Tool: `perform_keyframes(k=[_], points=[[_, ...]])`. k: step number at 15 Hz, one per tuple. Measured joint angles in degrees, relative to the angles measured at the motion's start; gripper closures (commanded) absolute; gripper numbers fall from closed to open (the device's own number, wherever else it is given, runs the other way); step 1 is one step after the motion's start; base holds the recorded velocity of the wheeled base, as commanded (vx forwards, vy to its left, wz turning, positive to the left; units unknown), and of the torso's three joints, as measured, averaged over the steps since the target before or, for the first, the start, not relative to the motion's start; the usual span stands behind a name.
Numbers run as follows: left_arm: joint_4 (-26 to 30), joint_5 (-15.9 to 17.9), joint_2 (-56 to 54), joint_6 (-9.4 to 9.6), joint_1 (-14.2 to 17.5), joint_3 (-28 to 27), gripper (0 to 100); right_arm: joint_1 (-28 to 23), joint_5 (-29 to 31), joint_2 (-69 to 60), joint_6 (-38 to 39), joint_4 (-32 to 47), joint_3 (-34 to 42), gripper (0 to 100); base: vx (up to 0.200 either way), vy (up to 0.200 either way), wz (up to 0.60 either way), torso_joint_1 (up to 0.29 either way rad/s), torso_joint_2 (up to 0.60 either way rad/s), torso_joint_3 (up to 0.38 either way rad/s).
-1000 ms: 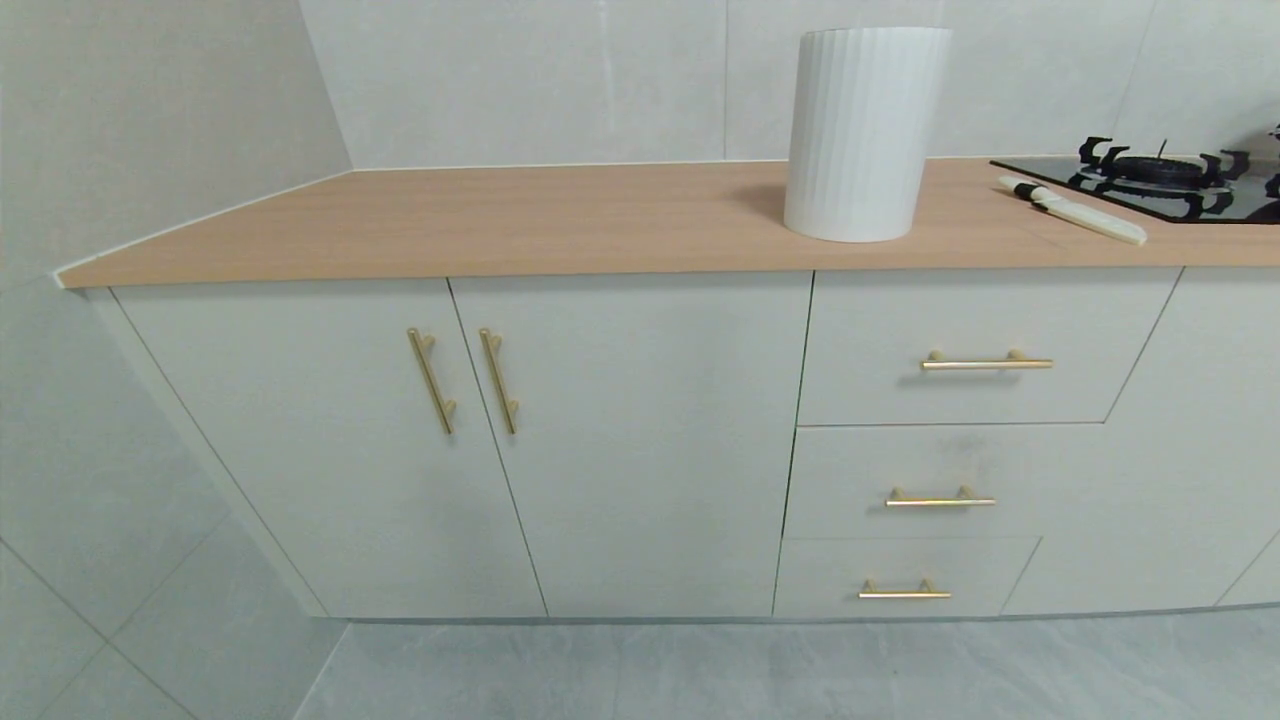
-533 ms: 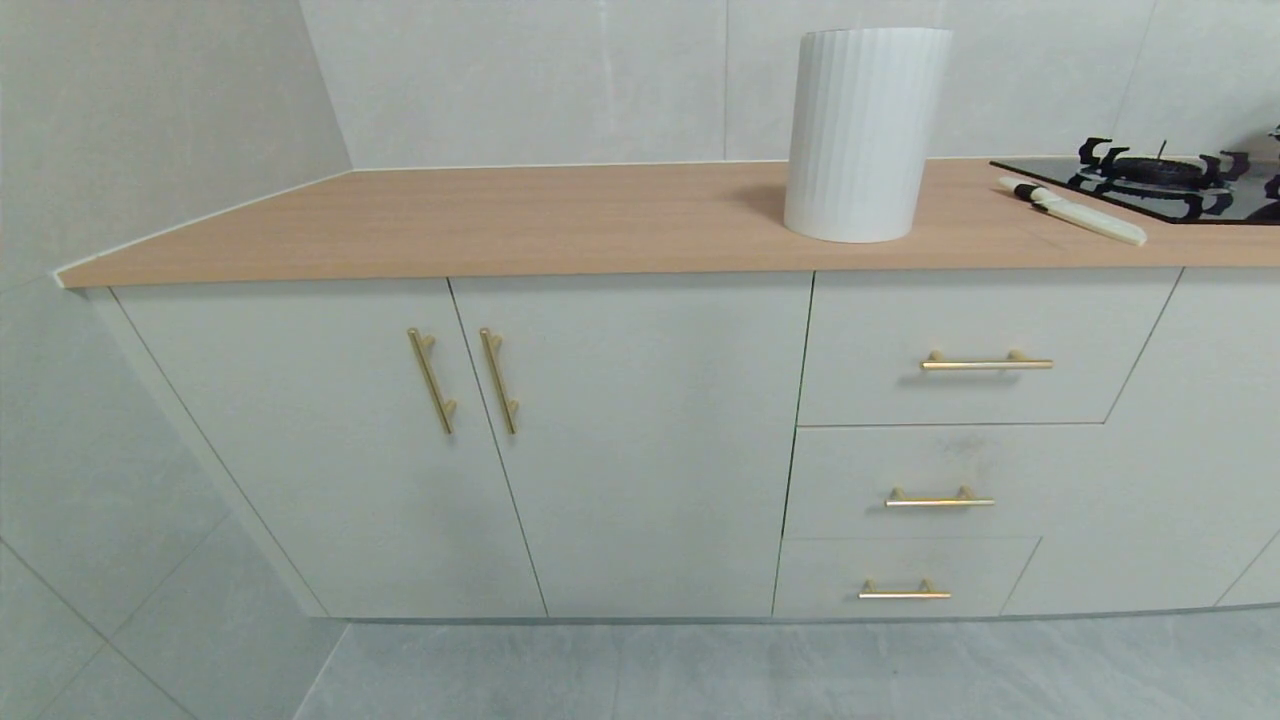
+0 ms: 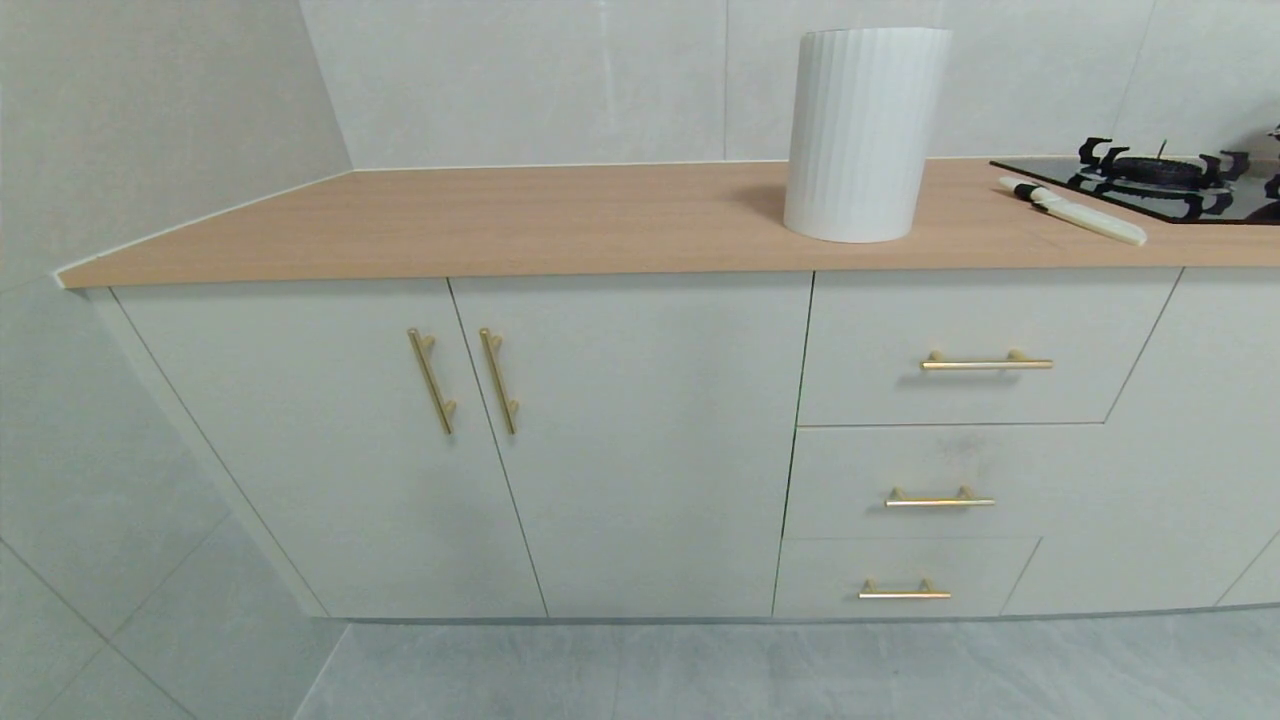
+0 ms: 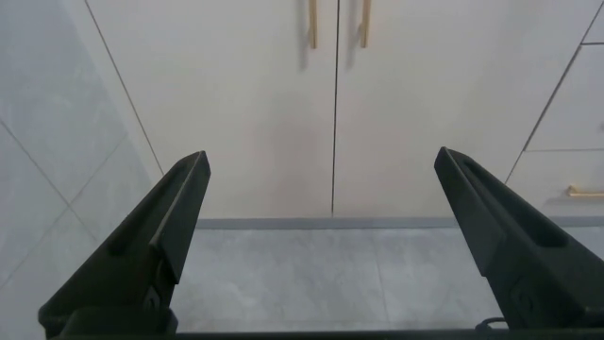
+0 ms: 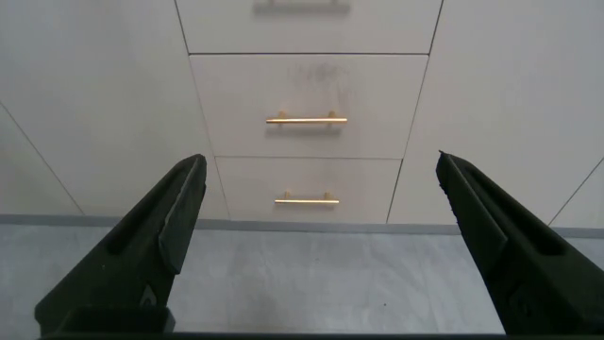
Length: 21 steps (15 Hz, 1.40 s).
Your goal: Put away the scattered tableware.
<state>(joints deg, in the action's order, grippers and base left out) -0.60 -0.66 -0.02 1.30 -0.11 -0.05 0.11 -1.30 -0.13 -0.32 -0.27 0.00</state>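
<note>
A cream-bladed knife with a black band on its handle lies on the wooden countertop at the right, beside the hob. A tall white ribbed container stands upright on the counter to the left of the knife. My left gripper is open, low in front of the double cabinet doors, with nothing between its fingers. My right gripper is open too, low in front of the drawers, holding nothing.
A black gas hob sits at the counter's far right. Below are two doors with gold handles and three shut drawers with gold bar handles. A tiled wall closes the left side; grey floor lies in front.
</note>
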Motion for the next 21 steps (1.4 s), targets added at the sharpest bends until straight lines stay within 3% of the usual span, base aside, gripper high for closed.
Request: perform_keyframes(k=[14, 21], points=[[0.0, 0.2, 0.0, -0.84, 0.0, -0.1, 0, 0.0, -0.1, 0.0, 0.0, 0.0, 0.0, 0, 0.2, 0.0, 0.0, 0.003, 0.0, 0.003], [0.0, 0.2, 0.0, -0.98, 0.0, -0.2, 0, 0.0, -0.1, 0.1, 0.0, 0.0, 0.0, 0, 0.0, 0.0, -0.09, 0.0, 0.0, 0.0]])
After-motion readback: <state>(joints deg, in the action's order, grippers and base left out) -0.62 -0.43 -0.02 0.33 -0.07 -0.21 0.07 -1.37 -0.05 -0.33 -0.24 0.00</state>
